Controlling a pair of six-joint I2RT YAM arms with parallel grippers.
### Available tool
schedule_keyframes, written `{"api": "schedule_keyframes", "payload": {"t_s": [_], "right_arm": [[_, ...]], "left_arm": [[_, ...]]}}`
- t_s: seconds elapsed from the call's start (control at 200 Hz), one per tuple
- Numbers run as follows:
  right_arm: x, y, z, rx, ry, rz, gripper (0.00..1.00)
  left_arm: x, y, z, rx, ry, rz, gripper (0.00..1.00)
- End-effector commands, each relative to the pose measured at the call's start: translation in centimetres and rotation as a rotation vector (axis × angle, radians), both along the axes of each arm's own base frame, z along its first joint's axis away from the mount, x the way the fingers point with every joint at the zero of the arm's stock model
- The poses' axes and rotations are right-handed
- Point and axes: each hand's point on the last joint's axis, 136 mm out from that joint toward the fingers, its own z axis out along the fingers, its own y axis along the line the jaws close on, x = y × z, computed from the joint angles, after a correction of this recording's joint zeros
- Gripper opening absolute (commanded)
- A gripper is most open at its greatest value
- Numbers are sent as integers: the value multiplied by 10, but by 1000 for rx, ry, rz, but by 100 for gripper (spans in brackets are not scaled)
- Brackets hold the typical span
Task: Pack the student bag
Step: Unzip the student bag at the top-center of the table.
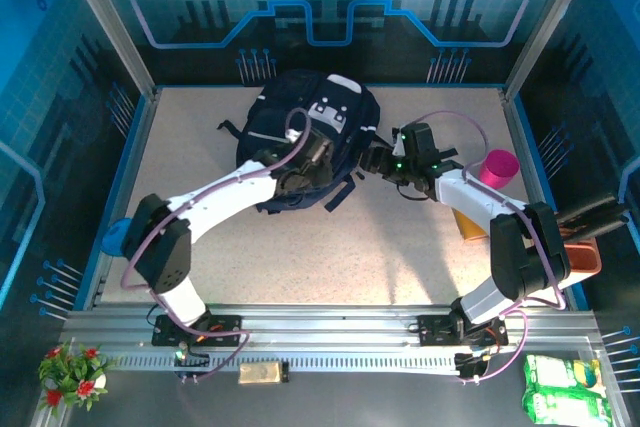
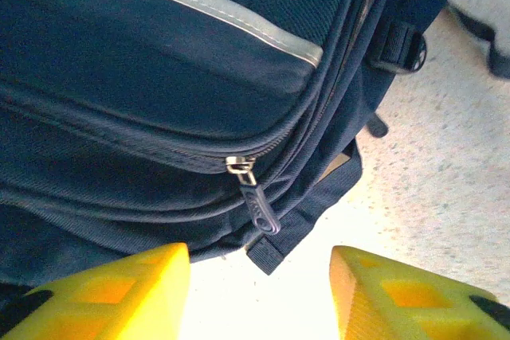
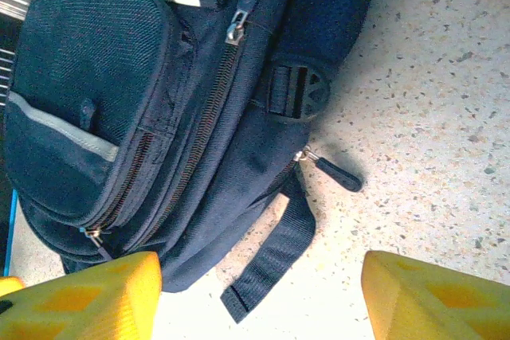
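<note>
- Student bag [image 1: 305, 137] lies near the middle of the surface's far edge, contents hidden.
- Left jaws and right jaws are open, empty, beside it.
- Left wrist view shows a zip pull [image 2: 259, 205]; right wrist view shows a buckle [image 3: 299, 91].

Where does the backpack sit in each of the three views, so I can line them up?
Top external: the backpack lies far centre on the table, where both arms reach.
Left wrist: it covers the upper left, with table at right.
Right wrist: it covers the upper left and centre, with table at right.
Shared landmark: the speckled table under it.
</note>
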Motion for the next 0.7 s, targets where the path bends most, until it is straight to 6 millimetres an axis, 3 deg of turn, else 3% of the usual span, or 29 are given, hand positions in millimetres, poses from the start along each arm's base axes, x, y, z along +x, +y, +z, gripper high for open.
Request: {"api": "schedule_keyframes", "payload": {"t_s": [0.0,0.235,0.695], "right_arm": [[2,-5,4,33,-10,-22,68],[1,-7,3,37,-3,-23,68],[1,-4,-2,54,17,-20,67]], "left_arm": [[1,7,-12,152,29,-17,46],[11,1,-26,225,41,-33,44],[20,6,-43,322,59,-26,29]]}}
